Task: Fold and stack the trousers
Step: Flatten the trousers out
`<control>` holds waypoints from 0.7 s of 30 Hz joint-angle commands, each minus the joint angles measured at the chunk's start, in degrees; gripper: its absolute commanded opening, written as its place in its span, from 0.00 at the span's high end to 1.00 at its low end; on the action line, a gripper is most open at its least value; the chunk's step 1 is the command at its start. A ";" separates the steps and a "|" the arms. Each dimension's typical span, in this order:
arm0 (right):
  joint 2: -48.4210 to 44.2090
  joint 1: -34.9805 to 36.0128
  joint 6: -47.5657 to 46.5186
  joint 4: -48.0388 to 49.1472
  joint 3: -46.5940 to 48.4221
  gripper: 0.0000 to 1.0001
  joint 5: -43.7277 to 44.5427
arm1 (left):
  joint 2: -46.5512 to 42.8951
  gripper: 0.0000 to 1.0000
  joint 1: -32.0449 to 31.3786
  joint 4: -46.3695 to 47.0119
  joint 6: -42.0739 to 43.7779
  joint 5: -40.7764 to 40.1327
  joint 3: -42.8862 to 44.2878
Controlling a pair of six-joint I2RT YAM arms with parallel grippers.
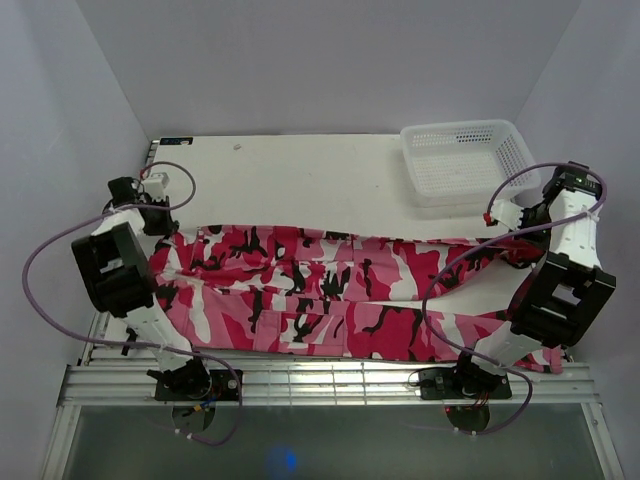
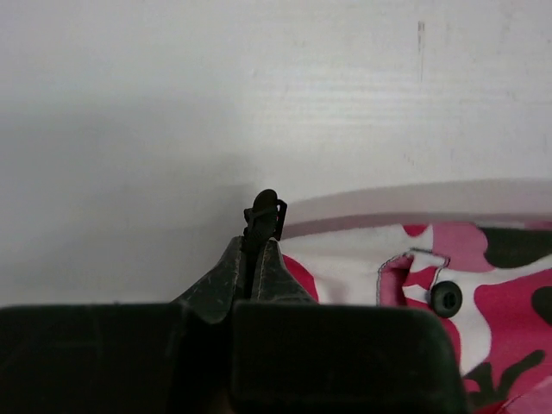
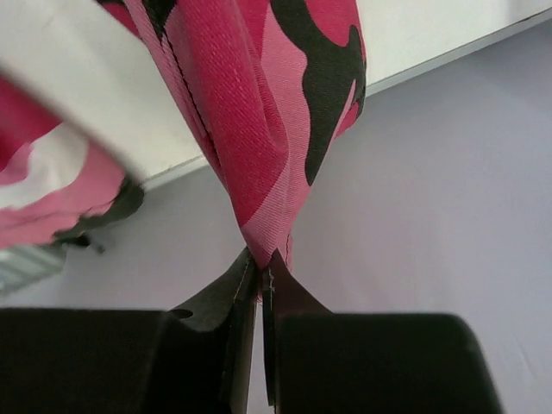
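While right gripper [image 3: 263,266] clamps trousers [image 3: 259,129], left gripper [image 2: 257,244] closed, apparently pinching same cloth.

We count two arms in the overhead view: the left arm [image 1: 125,275] at the left of the frame, the right arm [image 1: 560,290] at the right. Each has white tubular links joined by chunky black box-shaped housings. A thin purple cable [image 1: 550,164] loops out beside each. Both stand on round black bases [image 1: 188,383]. We spot a small white block [image 1: 155,184] at upper left and a red spot [image 1: 488,217] at upper right. In the wrist views the jaws are matte black, scuffed, tapering from a wide black block [image 2: 259,358].
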 commanded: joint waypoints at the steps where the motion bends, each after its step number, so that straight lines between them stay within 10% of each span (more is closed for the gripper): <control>1: -4.61 -0.50 -8.42 -6.65 0.81 0.92 16.57 | -14.85 1.00 7.25 8.43 -0.19 -4.15 -6.40; 10: 1.23 12.14 -8.37 -8.07 -5.86 0.88 28.64 | -28.15 1.00 13.07 18.55 -1.08 -3.71 -15.20; 19: 27.96 18.93 10.10 0.11 23.27 0.43 17.26 | -21.83 1.00 12.98 22.07 -4.33 -6.52 -11.87; 21: 27.55 18.84 13.53 1.50 29.10 0.18 12.94 | -19.72 1.00 12.98 21.72 -5.55 -6.52 -9.94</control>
